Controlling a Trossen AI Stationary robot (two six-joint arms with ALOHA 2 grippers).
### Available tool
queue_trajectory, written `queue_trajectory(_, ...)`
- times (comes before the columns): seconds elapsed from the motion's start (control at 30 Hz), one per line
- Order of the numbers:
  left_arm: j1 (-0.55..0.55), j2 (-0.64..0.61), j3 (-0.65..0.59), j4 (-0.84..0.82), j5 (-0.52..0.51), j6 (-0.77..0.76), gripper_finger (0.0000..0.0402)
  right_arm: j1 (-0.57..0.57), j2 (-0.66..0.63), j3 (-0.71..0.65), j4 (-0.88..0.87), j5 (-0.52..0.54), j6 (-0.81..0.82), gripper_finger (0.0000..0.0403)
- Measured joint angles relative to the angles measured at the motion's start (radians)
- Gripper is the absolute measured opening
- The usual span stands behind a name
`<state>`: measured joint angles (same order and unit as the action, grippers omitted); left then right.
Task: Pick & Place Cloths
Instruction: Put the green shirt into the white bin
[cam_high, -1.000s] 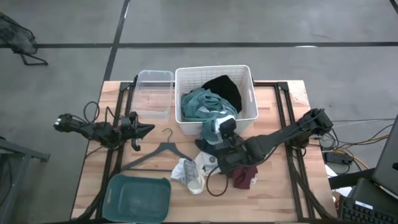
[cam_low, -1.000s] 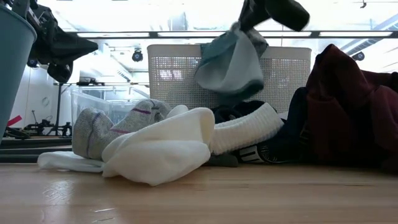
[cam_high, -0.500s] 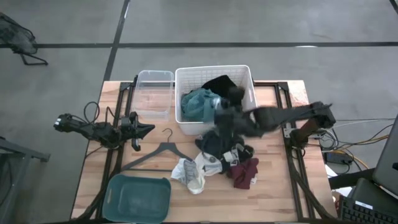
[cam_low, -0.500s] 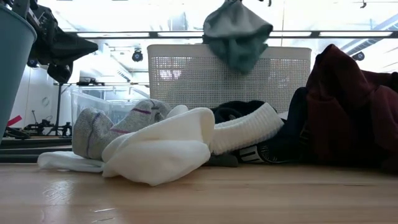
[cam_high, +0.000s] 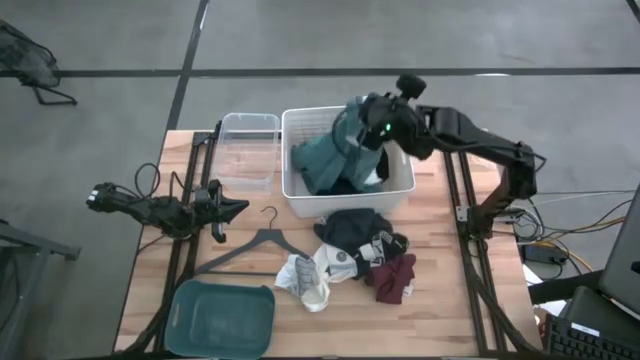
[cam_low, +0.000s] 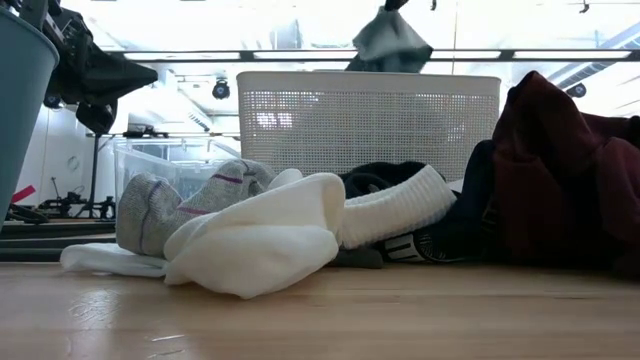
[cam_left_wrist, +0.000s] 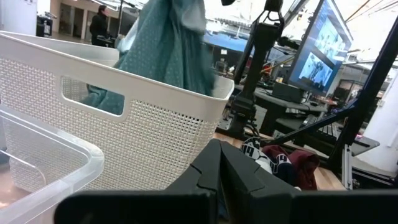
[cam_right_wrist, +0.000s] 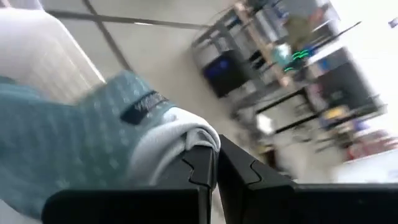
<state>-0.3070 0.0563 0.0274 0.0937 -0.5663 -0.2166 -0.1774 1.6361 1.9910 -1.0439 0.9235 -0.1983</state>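
Note:
My right gripper is up over the white basket, shut on the large teal-green cloth. The cloth also shows above the basket in the low view and the left wrist view. On the table in front of the basket lie the black cloth with white print, the small maroon cloth and the white-grey cloths. My left gripper waits shut over the table's left side. My right gripper pinches the teal-green cloth at a folded edge with a pale lining and a label, several layers together. The cloth hangs below the fingers. Its lower part reaches down inside the basket.
A black hanger lies left of the cloth pile. A teal bin stands at the near left. A clear plastic container sits beside the basket's left wall. Bare wood shows at the table's near right.
My right gripper has risen from above the basket's near rim and swung toward the far edge, over the basket. It has kept its hold on the teal-green cloth, which has been lifted higher over the basket.

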Motion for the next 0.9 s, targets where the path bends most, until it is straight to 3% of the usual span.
queue_trajectory(0.17, 0.0, 0.0, 0.0, 0.0, 0.0, 0.0, 0.001, -0.049, 0.004, -0.036, -0.003, -0.41, 0.097, 0.0008)
queue_trajectory(0.27, 0.0, 0.0, 0.0, 0.0, 0.0, 0.0, 0.001, -0.052, 0.02, -0.097, 0.002, -0.568, 0.128, 0.0008)
queue_trajectory(0.6, 0.0, 0.0, 0.0, -0.001, 0.0, 0.0, 0.001, -0.076, 0.085, -0.321, 0.001, -0.591, 0.139, 0.0008)
queue_trajectory(0.9, 0.0, 0.0, 0.0, -0.004, 0.0, 0.0, 0.001, -0.095, 0.094, -0.38, 0.0, -0.581, 0.129, 0.001)
